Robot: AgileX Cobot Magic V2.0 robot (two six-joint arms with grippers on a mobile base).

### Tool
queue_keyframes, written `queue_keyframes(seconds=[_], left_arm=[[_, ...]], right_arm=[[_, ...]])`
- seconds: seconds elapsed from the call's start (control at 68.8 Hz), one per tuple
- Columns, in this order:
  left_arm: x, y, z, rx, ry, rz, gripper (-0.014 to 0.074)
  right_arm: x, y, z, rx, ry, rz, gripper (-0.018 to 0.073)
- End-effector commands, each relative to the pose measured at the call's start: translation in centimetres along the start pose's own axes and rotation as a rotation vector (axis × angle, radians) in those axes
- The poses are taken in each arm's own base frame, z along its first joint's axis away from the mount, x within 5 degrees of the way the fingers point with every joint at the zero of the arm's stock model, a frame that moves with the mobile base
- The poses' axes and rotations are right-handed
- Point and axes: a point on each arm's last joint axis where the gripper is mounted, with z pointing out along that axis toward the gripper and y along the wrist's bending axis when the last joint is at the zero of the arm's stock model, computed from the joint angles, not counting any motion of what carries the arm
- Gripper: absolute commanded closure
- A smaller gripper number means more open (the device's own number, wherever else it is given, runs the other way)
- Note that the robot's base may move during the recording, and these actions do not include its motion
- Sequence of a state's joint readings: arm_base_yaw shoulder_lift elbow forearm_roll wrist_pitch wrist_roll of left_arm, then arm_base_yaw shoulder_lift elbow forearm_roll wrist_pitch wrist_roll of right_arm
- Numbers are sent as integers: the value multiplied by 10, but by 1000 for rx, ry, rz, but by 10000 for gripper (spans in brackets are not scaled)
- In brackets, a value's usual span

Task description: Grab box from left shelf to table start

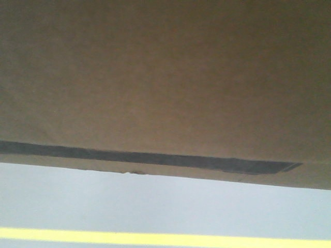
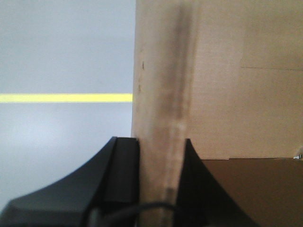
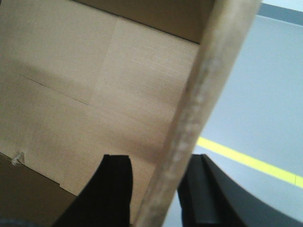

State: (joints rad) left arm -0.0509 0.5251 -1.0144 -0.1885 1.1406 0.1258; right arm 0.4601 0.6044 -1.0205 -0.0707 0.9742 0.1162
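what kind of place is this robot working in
Probably a warehouse or workshop-type space, though little shows. The floor is smooth pale grey with a yellow line marked across it, like a lane marking, and a plain cardboard box fills most of the front view.

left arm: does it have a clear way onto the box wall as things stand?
Probably yes. The left gripper straddles the wall of the box, one finger inside and one outside, both flush against it, with nothing in between.

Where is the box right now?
The box fills the top of the front view, above a grey surface with a yellow line; left gripper and right gripper each clamp a wall.
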Motion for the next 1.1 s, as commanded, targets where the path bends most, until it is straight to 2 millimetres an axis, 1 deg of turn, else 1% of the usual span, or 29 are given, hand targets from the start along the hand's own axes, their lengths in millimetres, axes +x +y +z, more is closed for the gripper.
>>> queue_keyframes(seconds=[0.0,1.09], left_arm=[[-21,-12,-7,135,-163,-73,696],[-21,-12,-7,135,-163,-73,696]], right_arm=[[-21,7,-9,-77,-187,-35,507],[-20,7,-9,-77,-184,-35,507]])
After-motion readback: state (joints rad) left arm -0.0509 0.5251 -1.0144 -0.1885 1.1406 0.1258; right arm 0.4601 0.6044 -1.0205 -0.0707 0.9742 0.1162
